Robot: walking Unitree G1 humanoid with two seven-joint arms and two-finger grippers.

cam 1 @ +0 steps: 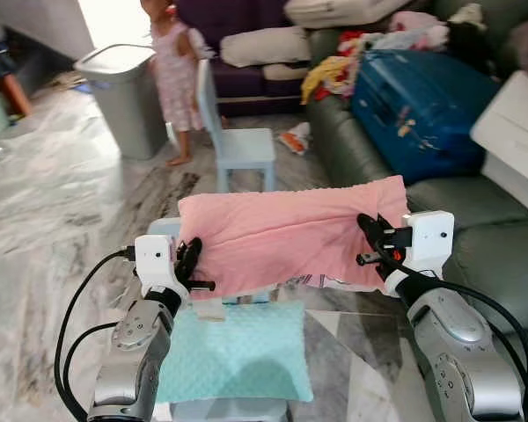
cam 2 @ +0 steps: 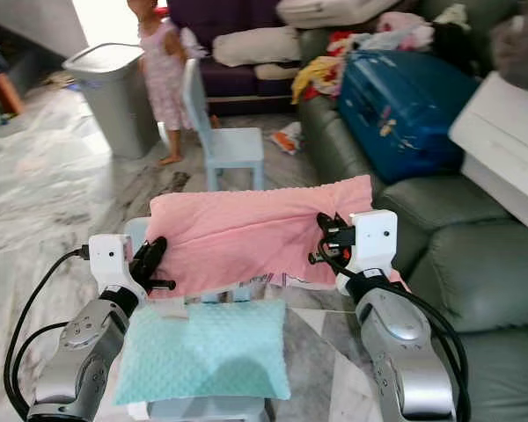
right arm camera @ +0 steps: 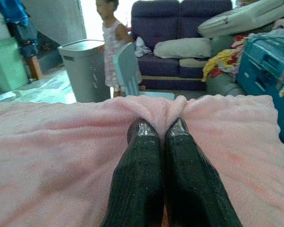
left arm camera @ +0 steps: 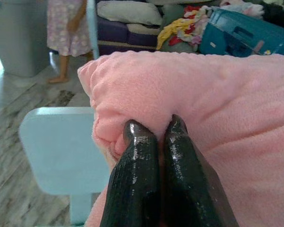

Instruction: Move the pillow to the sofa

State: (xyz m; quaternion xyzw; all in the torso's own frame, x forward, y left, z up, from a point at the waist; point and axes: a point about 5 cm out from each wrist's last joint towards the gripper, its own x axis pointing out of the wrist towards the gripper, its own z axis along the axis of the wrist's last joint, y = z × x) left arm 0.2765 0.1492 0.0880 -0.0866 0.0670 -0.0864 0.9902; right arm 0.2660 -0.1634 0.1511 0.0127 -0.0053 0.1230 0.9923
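A pink pillow [cam 1: 290, 233] hangs stretched between my two grippers, lifted above a mint-green pillow [cam 1: 238, 352] that lies on a low light-blue table [cam 1: 163, 227]. My left gripper [cam 1: 192, 257] is shut on the pink pillow's left edge; in the left wrist view the fingers [left arm camera: 180, 156] pinch a fold of pink fabric [left arm camera: 203, 94]. My right gripper [cam 1: 370, 230] is shut on the right edge, where its fingers [right arm camera: 142, 151] also pinch pink fabric [right arm camera: 61, 142]. The dark green sofa [cam 1: 484, 237] stands to my right.
A blue suitcase [cam 1: 418, 101] and piled clothes [cam 1: 334, 70] take up the sofa's far part. A light-blue child's chair [cam 1: 238, 141] stands ahead. A small person [cam 1: 176, 70] stands beside a grey bin [cam 1: 128, 92]. A purple sofa with pillows [cam 1: 255, 44] is at the back.
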